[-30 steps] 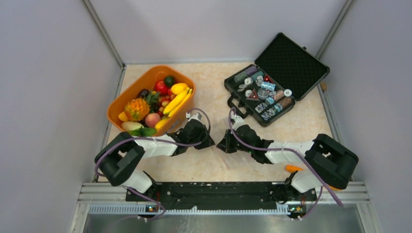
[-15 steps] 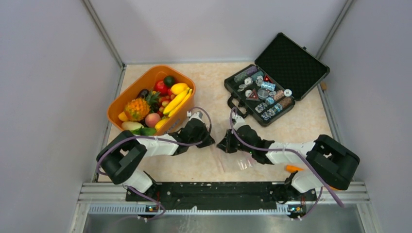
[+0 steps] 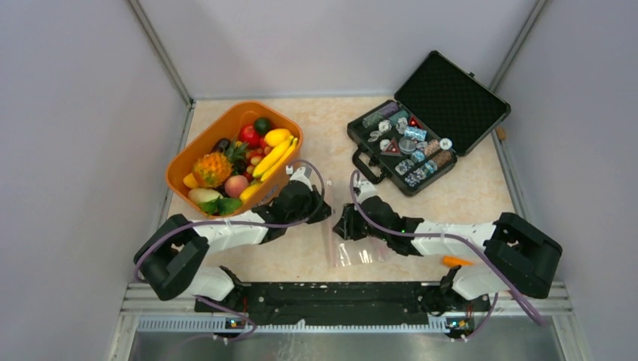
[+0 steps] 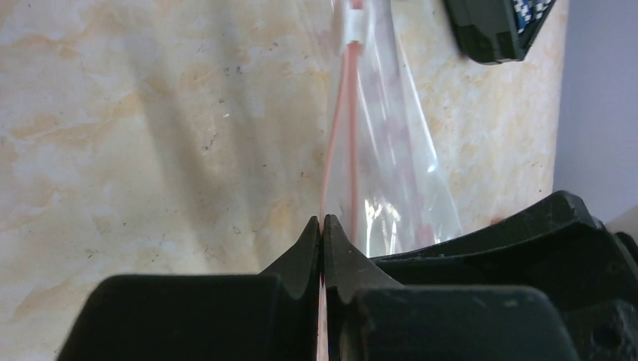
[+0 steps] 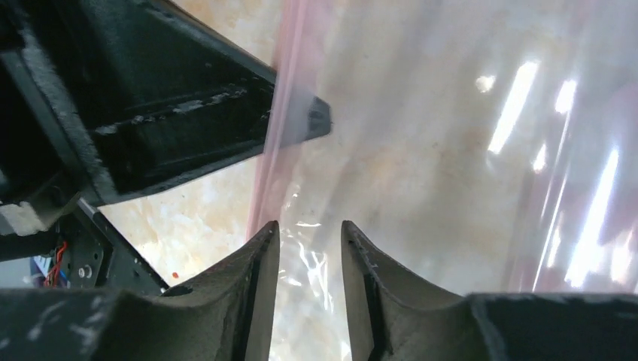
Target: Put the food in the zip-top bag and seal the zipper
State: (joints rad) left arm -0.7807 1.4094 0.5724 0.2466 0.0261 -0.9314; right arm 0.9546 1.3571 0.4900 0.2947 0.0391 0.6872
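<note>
The zip-top bag [image 3: 353,244] is a clear crinkly sheet between my two grippers, reaching toward the near edge. In the left wrist view my left gripper [image 4: 322,222] is shut on the pink zipper [image 4: 336,135], with the bag's film [image 4: 395,150] to its right. In the right wrist view my right gripper [image 5: 310,226] is open, its fingers [image 5: 259,263] apart with crinkled bag film [image 5: 421,150] lying across the gap. From above the two grippers, left [image 3: 323,210] and right [image 3: 342,224], are almost touching. The food [image 3: 248,162] fills the orange basket.
The orange basket [image 3: 226,120] stands at the back left, close to my left arm. An open black case [image 3: 451,94] with chips sits at the back right. A small orange piece [image 3: 455,262] lies by the right arm's base. Grey walls close in on both sides.
My left gripper has shut on the bag's zipper edge and my right gripper has opened. The bag now spreads out more visibly toward the near edge.
</note>
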